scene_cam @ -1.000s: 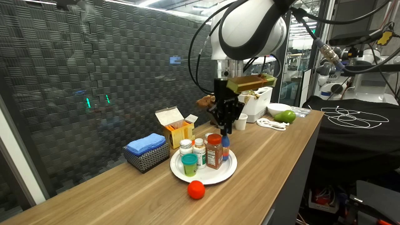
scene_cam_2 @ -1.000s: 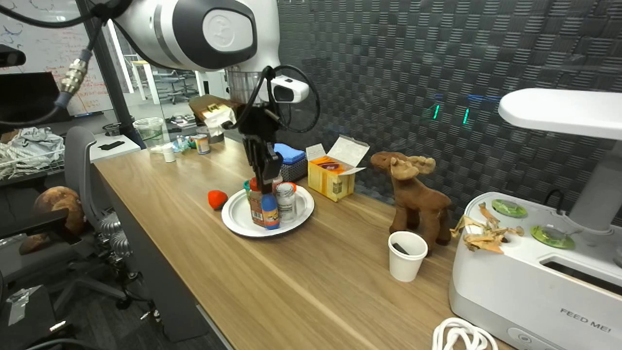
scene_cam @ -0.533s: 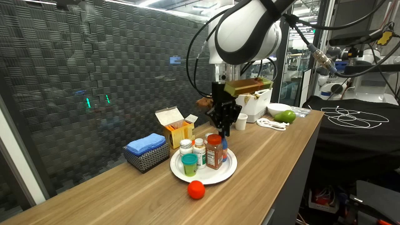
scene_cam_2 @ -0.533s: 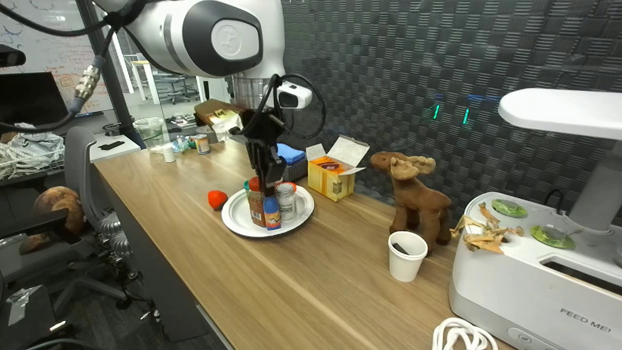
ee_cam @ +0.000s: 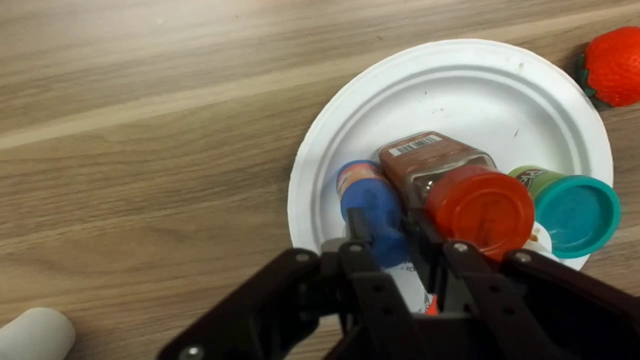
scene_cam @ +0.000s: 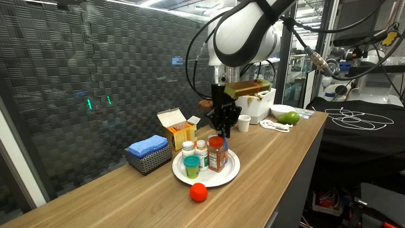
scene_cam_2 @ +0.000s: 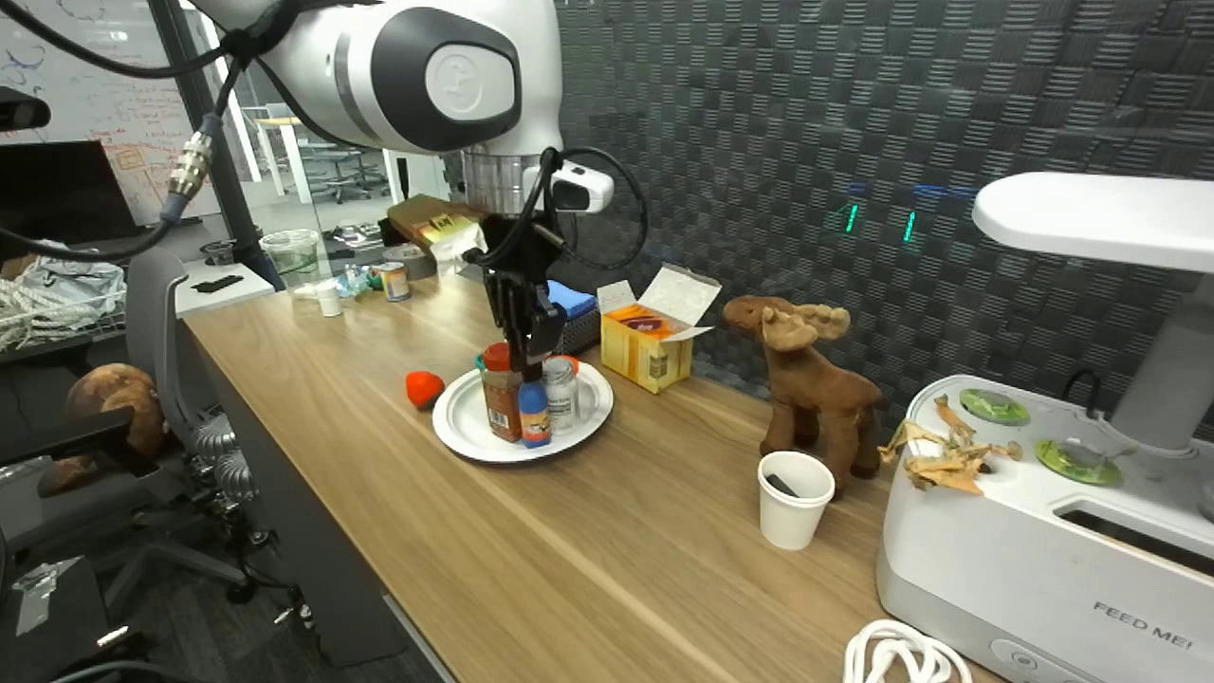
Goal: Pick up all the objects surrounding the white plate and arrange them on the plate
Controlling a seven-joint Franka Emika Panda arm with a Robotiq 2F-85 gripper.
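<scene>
Claw (ee_cam: 386, 220) narrow, pinching blue bottle (scene_cam_2: 535, 417) by its top; plate (ee_cam: 450, 105) beneath. Red-capped jar (ee_cam: 465, 200) just beside: settle the base flat, widen only slightly so the jar isn't nudged, rise straight up.

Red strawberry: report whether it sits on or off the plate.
Off: in the wrist view, the red strawberry rests on the wooden tabletop, beside the white plate.

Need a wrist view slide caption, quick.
Black pincer straddling a small blue-topped bottle on the round white plate; green-leaved red strawberry outside its rim.
</scene>
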